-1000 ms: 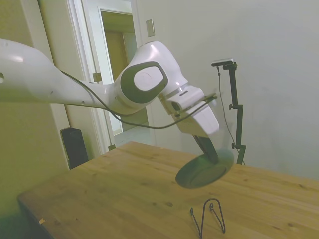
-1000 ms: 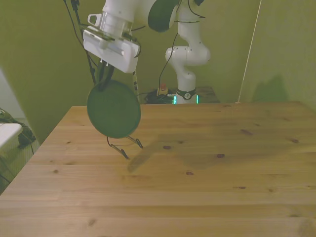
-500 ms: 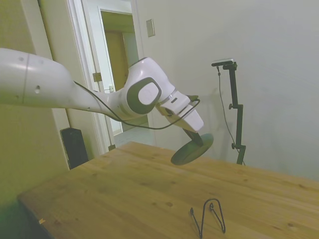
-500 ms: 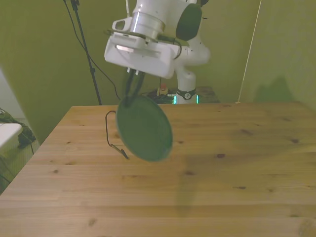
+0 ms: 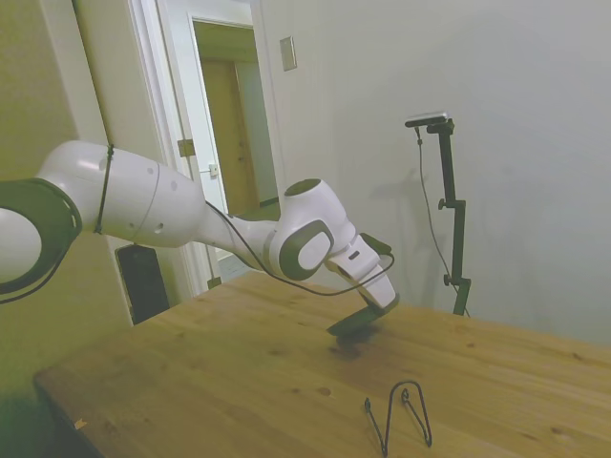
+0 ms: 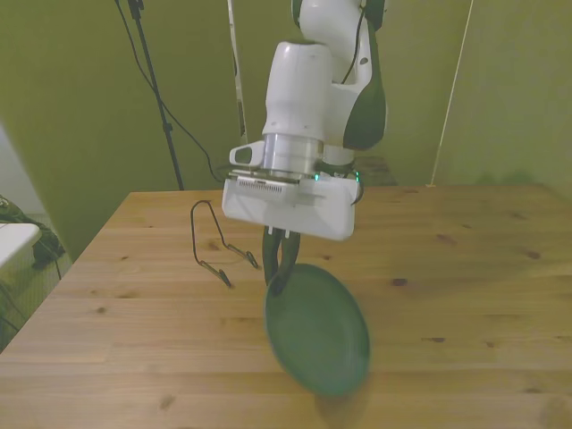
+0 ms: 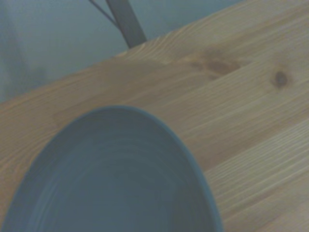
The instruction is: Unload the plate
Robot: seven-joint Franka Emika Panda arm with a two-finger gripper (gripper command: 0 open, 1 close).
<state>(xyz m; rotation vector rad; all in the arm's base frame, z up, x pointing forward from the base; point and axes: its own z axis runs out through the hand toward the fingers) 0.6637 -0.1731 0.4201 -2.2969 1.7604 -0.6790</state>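
Gripper [image 6: 279,268] clamped on the rim of the plate [image 6: 318,329], fingers closed over its edge. Plate held tilted, low over the bench [image 6: 465,268], not clearly touching the wood; shadow right beneath it in the side view. Well apart from the black wire stand [image 6: 214,243], off toward the front view's right of it. Plate's ridged inner face filling much of the wrist view [image 7: 111,179], bench boards beyond.
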